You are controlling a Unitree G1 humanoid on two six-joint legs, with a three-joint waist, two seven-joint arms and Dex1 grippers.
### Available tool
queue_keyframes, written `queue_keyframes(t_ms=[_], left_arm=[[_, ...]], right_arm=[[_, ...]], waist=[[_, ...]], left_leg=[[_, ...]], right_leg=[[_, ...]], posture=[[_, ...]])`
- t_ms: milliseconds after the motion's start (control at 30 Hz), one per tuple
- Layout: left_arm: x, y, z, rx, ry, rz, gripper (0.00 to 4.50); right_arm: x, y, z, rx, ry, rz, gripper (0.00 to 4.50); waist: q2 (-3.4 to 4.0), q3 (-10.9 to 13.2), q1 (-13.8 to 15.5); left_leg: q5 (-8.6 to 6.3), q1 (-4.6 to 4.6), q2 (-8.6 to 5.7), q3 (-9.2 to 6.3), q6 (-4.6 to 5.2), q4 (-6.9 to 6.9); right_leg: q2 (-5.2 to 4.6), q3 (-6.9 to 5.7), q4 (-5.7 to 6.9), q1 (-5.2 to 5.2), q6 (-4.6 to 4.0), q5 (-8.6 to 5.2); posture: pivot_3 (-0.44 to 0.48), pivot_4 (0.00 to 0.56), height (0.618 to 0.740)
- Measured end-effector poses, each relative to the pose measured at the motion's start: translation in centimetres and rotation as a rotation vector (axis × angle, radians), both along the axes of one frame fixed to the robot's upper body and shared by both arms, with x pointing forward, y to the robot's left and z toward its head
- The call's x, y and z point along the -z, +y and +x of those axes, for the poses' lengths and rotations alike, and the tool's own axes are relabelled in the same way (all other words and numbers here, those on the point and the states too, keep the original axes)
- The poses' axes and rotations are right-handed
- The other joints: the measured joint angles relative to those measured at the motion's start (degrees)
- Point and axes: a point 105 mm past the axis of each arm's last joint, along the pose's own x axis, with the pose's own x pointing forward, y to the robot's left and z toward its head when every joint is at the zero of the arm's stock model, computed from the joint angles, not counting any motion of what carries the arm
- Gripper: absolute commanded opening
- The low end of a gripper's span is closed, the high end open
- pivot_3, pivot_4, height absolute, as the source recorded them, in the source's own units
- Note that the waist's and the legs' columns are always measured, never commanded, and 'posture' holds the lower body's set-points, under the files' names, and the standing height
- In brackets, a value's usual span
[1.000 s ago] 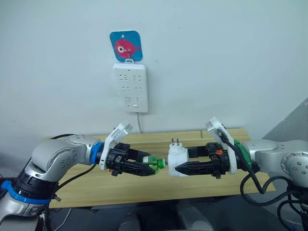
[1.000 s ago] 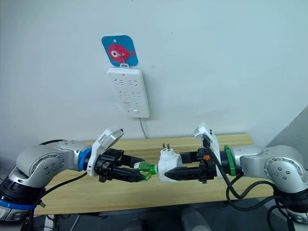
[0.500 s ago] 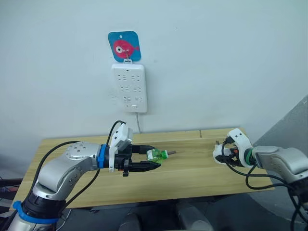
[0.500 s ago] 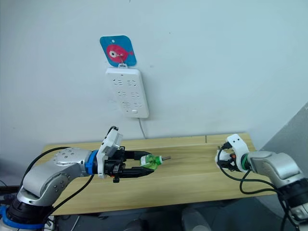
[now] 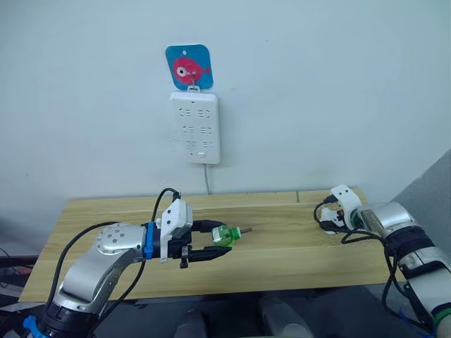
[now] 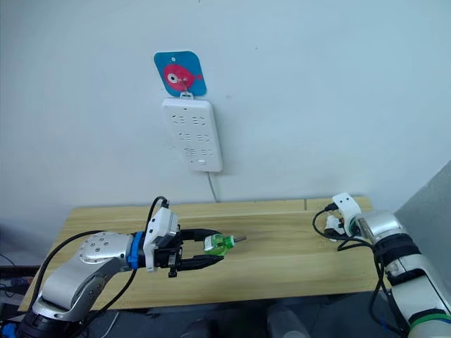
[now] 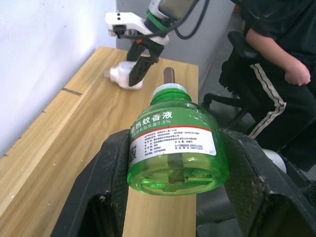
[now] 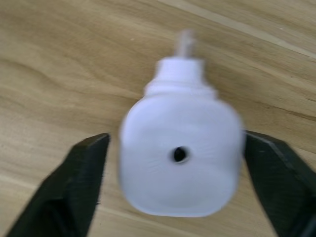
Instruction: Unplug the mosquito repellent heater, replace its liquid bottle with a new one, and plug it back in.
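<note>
My left gripper [image 5: 225, 243] is shut on a green liquid bottle [image 7: 173, 143], held above the middle of the wooden table [image 5: 282, 257]. The bottle's wick end points toward my right arm. At the table's far right end the white mosquito repellent heater [image 8: 180, 158] lies on the wood. My right gripper [image 5: 325, 222] is down over it and open. Its black fingers [image 8: 84, 182] stand on either side of the heater, with a slim gap on one side. The heater's round hole faces the right wrist camera, and the heater is blurred there.
A white multi-socket power strip [image 5: 195, 128] hangs on the wall under a blue tag with a pink fish [image 5: 189, 67]. Its cable [image 5: 207, 179] drops behind the table. A person in dark clothes [image 7: 276, 59] sits on a chair past the table's right end.
One second ago both grippers met at the table's centre, bottle against heater. They have since drawn apart: the right one took the heater to the far right, and the left one kept the bottle.
</note>
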Motion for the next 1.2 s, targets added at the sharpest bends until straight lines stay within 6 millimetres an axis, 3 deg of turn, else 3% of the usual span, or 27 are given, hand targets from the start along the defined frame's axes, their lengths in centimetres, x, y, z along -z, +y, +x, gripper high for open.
queue_keyframes(t_ms=[100,267,333,467,600,700,800,1200], left_arm=[[0.1,-0.2,0.1,-0.006,-0.005,-0.008,2.27],[0.2,-0.6,0.9,-0.071,0.0,-0.069,2.27],[-0.2,-1.0,1.3,-0.108,0.012,-0.127,2.27],[-1.2,-2.1,2.1,-0.177,0.116,-0.29,2.27],[-2.6,-2.7,3.2,-0.23,0.12,-0.373,2.27],[-3.3,-3.5,3.2,-0.222,0.102,-0.396,2.27],[-4.0,-4.0,3.3,-0.209,0.082,-0.413,2.27],[-4.8,-4.7,3.4,-0.238,0.047,-0.432,2.27]], right_arm=[[-1.2,-0.3,0.2,0.019,-0.039,0.027,4.5],[-6.2,-0.1,-1.7,-0.071,-0.216,0.133,4.5],[-8.0,2.1,-3.4,-0.153,-0.28,0.25,4.5],[-11.3,8.7,-8.1,-0.332,-0.407,0.569,4.5],[-14.4,12.8,-10.0,-0.356,-0.44,0.866,4.5],[-15.3,15.4,-10.4,-0.326,-0.418,1.043,4.5],[-15.9,17.2,-10.3,-0.308,-0.39,1.11,4.5],[-17.0,19.7,-8.6,-0.236,-0.356,1.261,4.5]], waist=[[0.01,-0.01,0.0],[0.05,-0.04,0.98],[0.05,-0.05,1.06],[0.07,-0.1,0.67],[0.04,-0.21,-0.77],[0.08,-0.31,-2.06],[0.09,-0.45,-2.68],[0.11,-0.53,-3.07]], left_leg=[[0.0,0.0,0.0,0.0,0.0,0.01],[0.0,-0.03,0.0,-0.15,0.0,-0.01],[0.0,-0.05,0.01,-0.21,0.0,-0.01],[0.0,-0.05,0.01,-0.28,0.0,0.09],[0.0,-0.04,0.0,-0.27,-0.01,0.51],[0.0,-0.09,-0.04,-0.21,-0.01,0.73],[0.0,-0.09,-0.05,-0.13,-0.01,0.77],[0.0,-0.18,-0.03,-0.18,0.0,0.64]], right_leg=[[0.0,0.0,0.03,0.0,0.0,0.0],[0.0,-0.13,0.03,0.01,0.23,-0.13],[0.02,-0.18,0.03,0.02,0.23,-0.14],[0.03,-0.25,0.09,0.1,0.24,-0.14],[0.04,-0.2,0.13,0.26,0.34,-0.07],[0.05,-0.05,0.16,0.28,0.46,0.02],[0.05,0.04,0.15,0.27,0.53,0.06],[0.06,0.0,0.13,0.15,0.54,0.06]], posture=[[-0.113,0.086,0.74],[-0.162,0.081,0.74],[-0.178,0.079,0.74],[-0.22,0.072,0.74],[-0.235,0.064,0.74],[-0.242,0.06,0.74],[-0.24,0.055,0.74],[-0.202,0.047,0.74]])
